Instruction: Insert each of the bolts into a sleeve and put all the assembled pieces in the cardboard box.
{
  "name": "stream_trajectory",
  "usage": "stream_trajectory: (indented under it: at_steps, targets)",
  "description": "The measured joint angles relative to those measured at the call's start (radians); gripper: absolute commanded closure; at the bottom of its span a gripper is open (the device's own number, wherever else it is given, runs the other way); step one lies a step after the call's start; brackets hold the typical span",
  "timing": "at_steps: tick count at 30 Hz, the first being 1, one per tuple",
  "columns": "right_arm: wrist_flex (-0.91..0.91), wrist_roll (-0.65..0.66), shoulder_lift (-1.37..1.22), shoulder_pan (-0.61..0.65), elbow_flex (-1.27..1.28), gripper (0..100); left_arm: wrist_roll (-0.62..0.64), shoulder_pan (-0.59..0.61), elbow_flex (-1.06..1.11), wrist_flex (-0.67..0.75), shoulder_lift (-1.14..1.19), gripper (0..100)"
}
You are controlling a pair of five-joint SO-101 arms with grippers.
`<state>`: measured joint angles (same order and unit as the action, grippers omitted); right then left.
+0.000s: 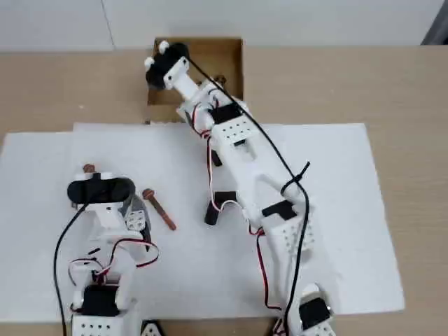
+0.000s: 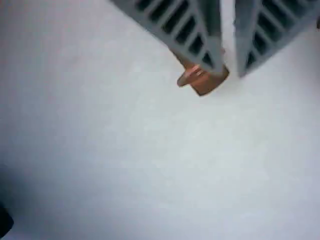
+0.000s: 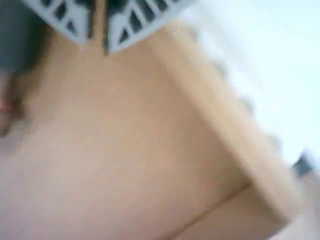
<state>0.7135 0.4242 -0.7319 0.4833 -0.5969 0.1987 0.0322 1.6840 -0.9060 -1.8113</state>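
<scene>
A copper bolt sticks out at the tips of my left gripper, whose grey fingers are slightly apart just above the white sheet. From above, the bolt's head shows just past the left gripper at the sheet's left. Another copper bolt lies loose to that gripper's right. My right gripper is over the cardboard box, at its left side, and its fingers are shut with nothing between them above the box floor.
The white sheet covers the middle of the wooden table. The right arm stretches diagonally across it to the box. A small dark piece lies inside the box. A reddish blur sits by the box wall.
</scene>
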Motion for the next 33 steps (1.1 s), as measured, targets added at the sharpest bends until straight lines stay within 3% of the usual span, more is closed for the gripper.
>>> stream_trajectory:
  at_steps: [9,30,33]
  targets:
    - [0.245,-0.137,0.144,0.000,0.000,99.5,0.000,0.012,0.000,0.000,0.000,99]
    - [0.726,-0.149,0.222,0.000,0.000,99.3,0.031,0.052,0.000,0.000,0.000,99]
    - [0.753,-0.160,0.196,0.000,-0.008,92.8,0.031,0.052,0.000,0.000,0.000,99]
